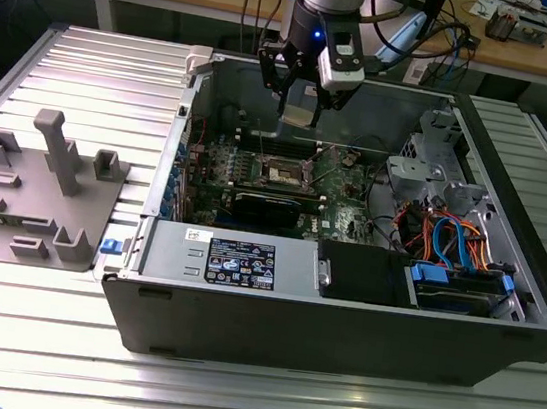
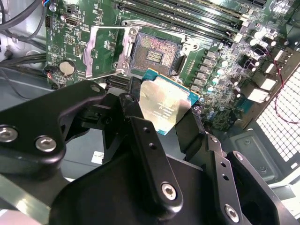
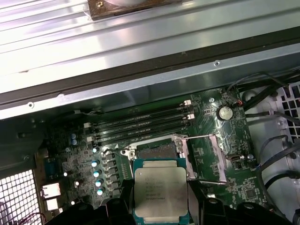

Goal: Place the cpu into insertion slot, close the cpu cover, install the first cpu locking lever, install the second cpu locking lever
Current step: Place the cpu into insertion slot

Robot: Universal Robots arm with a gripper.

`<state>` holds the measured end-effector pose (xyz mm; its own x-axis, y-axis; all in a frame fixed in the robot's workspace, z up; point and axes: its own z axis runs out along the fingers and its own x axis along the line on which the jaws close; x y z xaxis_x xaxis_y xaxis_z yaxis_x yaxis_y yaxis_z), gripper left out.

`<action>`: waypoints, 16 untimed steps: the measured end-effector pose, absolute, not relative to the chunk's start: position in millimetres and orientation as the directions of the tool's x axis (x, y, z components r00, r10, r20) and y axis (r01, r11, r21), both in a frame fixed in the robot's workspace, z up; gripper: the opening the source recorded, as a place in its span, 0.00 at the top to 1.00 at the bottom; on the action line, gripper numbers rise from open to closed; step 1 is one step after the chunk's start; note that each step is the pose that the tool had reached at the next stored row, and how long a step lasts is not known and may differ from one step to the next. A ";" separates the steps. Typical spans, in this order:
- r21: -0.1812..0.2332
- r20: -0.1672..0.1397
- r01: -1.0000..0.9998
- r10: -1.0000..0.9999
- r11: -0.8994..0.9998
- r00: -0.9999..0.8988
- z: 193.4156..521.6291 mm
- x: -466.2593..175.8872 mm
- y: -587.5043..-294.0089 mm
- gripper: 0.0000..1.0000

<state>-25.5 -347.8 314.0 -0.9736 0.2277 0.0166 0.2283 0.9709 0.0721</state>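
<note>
My gripper (image 1: 300, 102) hangs above the open computer case, shut on the cpu (image 1: 298, 116), a flat square chip with a silver top. In both wrist views the cpu (image 2: 165, 104) (image 3: 161, 191) sits between the black fingers (image 2: 140, 123), held above the green board and short of the insertion slot (image 2: 155, 53). The slot's dark centre lies bare and partly hidden behind the chip in the first wrist view (image 3: 157, 151). The cpu cover (image 2: 105, 48) (image 3: 205, 158) is swung open beside the slot. A thin wire lever (image 3: 200, 136) runs along the cover's edge.
Long memory slots (image 3: 140, 124) run beside the socket, and a coin battery (image 2: 67, 69) lies past the cover. In the case are a black graphics card (image 1: 268, 207), a power supply (image 1: 236, 260) and a drive cage with blue cables (image 1: 449, 248). A grey fixture (image 1: 34, 183) stands at the exterior view's left.
</note>
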 end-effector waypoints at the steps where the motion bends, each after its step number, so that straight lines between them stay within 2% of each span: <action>1: 0.072 0.017 0.230 0.229 0.971 -0.973 314.0 -25.5 -347.8 0.46; 16: 0.072 0.016 0.263 0.263 0.962 -0.965 313.8 -25.5 -347.8 0.46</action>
